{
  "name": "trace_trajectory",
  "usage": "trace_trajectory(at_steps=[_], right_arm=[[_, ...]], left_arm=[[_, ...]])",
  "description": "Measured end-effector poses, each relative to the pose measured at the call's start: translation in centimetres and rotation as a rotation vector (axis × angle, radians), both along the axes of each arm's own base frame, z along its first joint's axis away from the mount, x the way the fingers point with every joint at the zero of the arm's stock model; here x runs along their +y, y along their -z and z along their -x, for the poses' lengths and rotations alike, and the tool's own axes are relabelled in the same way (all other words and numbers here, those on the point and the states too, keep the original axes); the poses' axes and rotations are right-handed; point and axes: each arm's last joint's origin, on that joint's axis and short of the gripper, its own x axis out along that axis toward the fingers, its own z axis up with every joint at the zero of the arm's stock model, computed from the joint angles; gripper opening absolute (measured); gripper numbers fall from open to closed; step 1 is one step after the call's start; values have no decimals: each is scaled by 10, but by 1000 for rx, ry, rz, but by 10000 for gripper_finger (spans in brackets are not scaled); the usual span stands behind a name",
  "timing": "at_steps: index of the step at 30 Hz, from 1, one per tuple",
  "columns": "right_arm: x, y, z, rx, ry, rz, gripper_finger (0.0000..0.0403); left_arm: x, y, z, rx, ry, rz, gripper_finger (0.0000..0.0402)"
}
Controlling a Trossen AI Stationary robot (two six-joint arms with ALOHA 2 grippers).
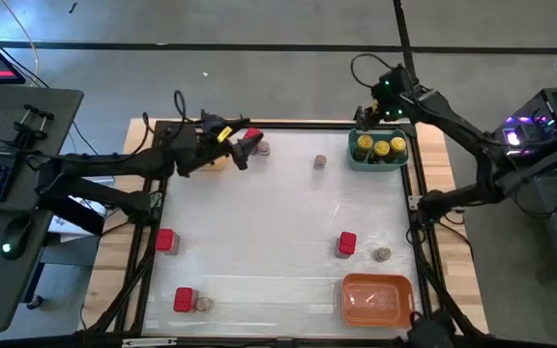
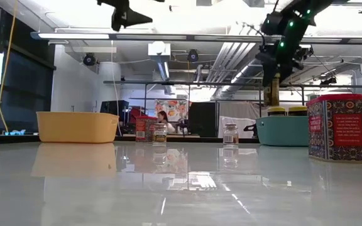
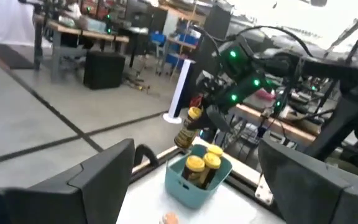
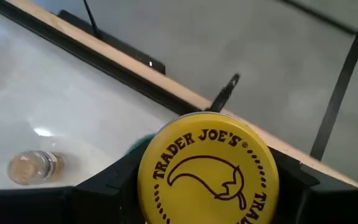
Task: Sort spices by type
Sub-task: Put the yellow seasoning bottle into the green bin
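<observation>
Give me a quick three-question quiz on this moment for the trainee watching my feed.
1. True or false: the right pincer is shut on a yellow-lidded jar.
2. In the high view, which tray sits below that raised jar? A) the orange tray B) the teal tray C) neither
3. How many red boxes stand on the table, counting the one at the left pincer?

Key:
1. True: the jar hangs tilted between the fingers, above the tray.
2. B, the teal tray at the far right corner, already holding yellow-lidded jars.
3. Four: one by the left pincer, one at the left edge, one near left, one right of centre.
</observation>
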Motion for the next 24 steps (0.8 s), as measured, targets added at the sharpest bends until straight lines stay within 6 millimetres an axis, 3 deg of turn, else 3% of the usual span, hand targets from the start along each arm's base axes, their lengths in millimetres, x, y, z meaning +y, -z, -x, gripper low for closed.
trace_trajectory(at_steps=[7,24], right_arm=[[-13,22,-5,46,22,-99,219],[-12,30,-8,17,2,-188,219]], left_arm=[[8,10,0,99,3,3,328],[19,19,4,198,27,25,328]])
